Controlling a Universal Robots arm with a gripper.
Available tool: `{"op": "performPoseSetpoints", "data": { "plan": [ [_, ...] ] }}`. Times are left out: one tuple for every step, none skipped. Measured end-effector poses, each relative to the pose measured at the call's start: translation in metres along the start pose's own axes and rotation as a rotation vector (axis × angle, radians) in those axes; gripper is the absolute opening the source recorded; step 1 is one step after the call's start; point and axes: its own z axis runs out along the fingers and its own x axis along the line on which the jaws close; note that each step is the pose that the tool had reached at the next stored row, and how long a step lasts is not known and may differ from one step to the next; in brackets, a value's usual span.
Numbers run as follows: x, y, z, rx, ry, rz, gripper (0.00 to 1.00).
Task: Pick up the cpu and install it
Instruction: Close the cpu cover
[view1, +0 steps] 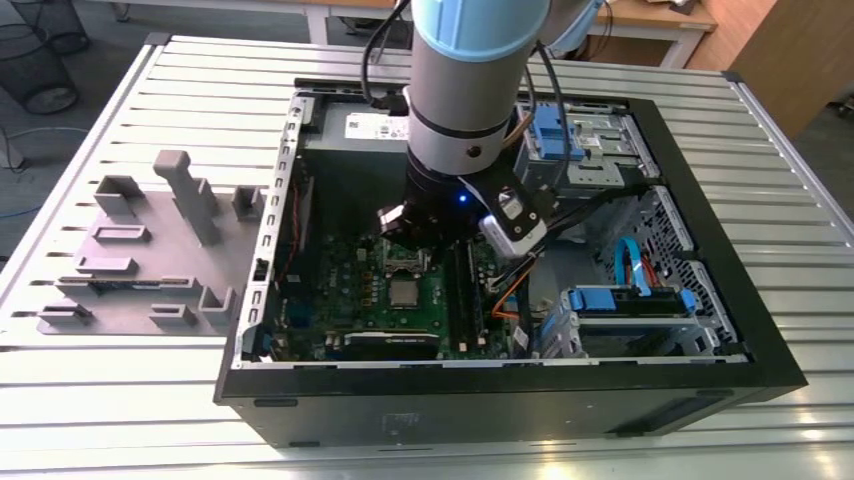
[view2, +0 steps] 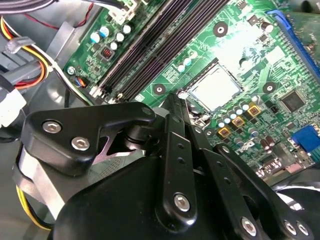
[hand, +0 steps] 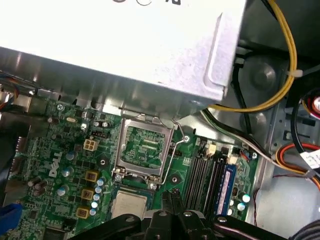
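The cpu (hand: 129, 205) is a small silvery square lying flat in its place on the green motherboard (hand: 65, 165). It also shows in the second wrist view as the cpu (view2: 215, 87) and in the exterior view as the cpu (view1: 404, 293). Beside it the dark metal socket frame (hand: 145, 147) stands flipped open, with its thin wire lever (hand: 172, 150) raised along one side. My gripper (hand: 172, 195) is shut with nothing between its black fingers (view2: 175, 125), the tips hovering just off one corner of the cpu, near the lever's end.
The grey power-supply box (hand: 125, 45) overhangs the socket frame. Black memory slots (hand: 205, 175) run beside the gripper, with yellow and orange cables (hand: 285, 75) beyond. Lilac-grey holder blocks (view1: 147, 250) stand outside the black case (view1: 507, 395), at the exterior view's left.
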Motion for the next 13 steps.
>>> {"op": "performPoseSetpoints", "data": {
  "plan": [
    [-0.0001, 0.0005, 0.0004, -0.0001, 0.0004, -0.007, 0.11],
    [-0.0002, 0.0010, 0.0008, -0.0003, 0.0007, -0.014, 0.11],
    [-0.0003, 0.0013, 0.0011, -0.0005, 0.0011, -0.021, 0.11],
    [-0.0004, 0.0017, 0.0013, -0.0005, 0.0015, -0.027, 0.11],
    [-0.0006, 0.0021, 0.0014, -0.0005, 0.0020, -0.033, 0.11],
    [-0.0009, 0.0026, 0.0016, -0.0007, 0.0021, -0.037, 0.11],
    [-0.0014, 0.0033, 0.0017, -0.0008, 0.0022, -0.039, 0.11],
    [-0.0021, 0.0040, 0.0019, -0.0008, 0.0023, -0.041, 0.11],
    [-0.0031, 0.0047, 0.0020, -0.0008, 0.0024, -0.042, 0.11],
    [-0.0042, 0.0054, 0.0023, -0.0010, 0.0024, -0.044, 0.11],
    [-0.0053, 0.0062, 0.0024, -0.0010, 0.0024, -0.045, 0.11],
    [-0.0063, 0.0070, 0.0026, -0.0010, 0.0025, -0.046, 0.11],
    [-0.0074, 0.0078, 0.0028, -0.0010, 0.0026, -0.047, 0.11]
  ]
}}
